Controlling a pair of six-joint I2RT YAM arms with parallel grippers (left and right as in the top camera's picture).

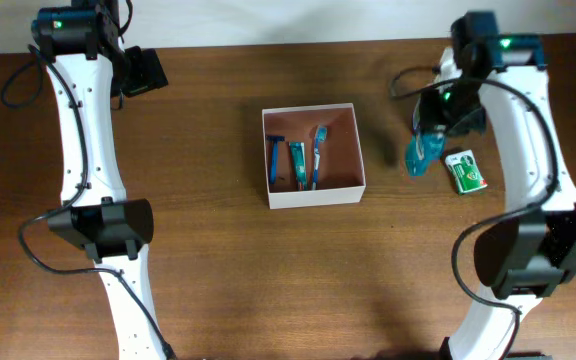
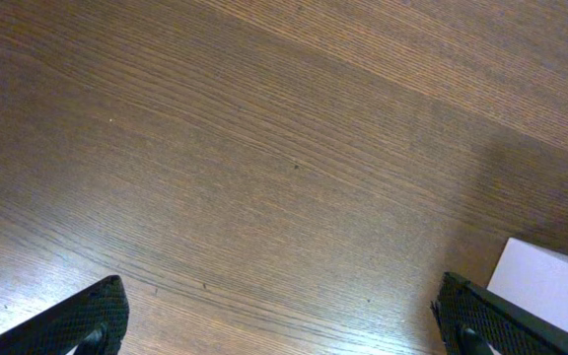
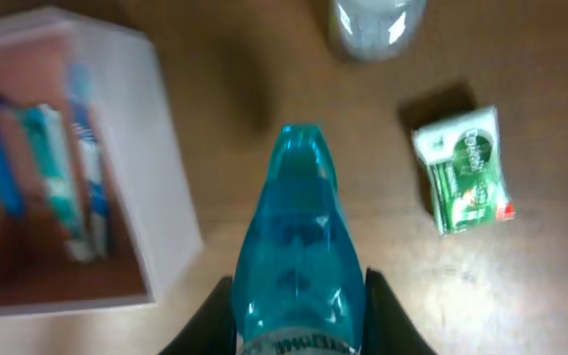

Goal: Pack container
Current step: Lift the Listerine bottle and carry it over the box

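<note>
One container [image 1: 318, 193] stood on the bench [image 1: 208, 260], near the middle in the overhead view. It was open at the top, with white outer walls and a reddish-brown interior.

Three items lay side by side on the container floor, all roughly parallel:
1. One blue razor [image 1: 275, 155], at the left.
2. One teal tube [image 1: 297, 163], in the middle.
3. One blue toothbrush [image 1: 317, 155], at the right.

The right tool [image 3: 299, 330] was clamped on one translucent blue bottle [image 3: 299, 237], with one finger on each flank of the bottle's capped end. In the overhead view the bottle sat between the container and one green packet [image 1: 466, 171], clear of the container's right wall. The packet lay flat on the bench, just beside the bottle and apart from it.

One pale rounded object [image 3: 373, 25] showed at the top edge of the right wrist view. It was cropped and blurred, and its identity could not be determined.

The left tool [image 2: 284, 330] was over bare bench, well to the left of the container. Its fingers [image 2: 87, 320] stood wide apart with nothing between them. One white corner of the container appeared at the lower right of the left wrist view.
</note>
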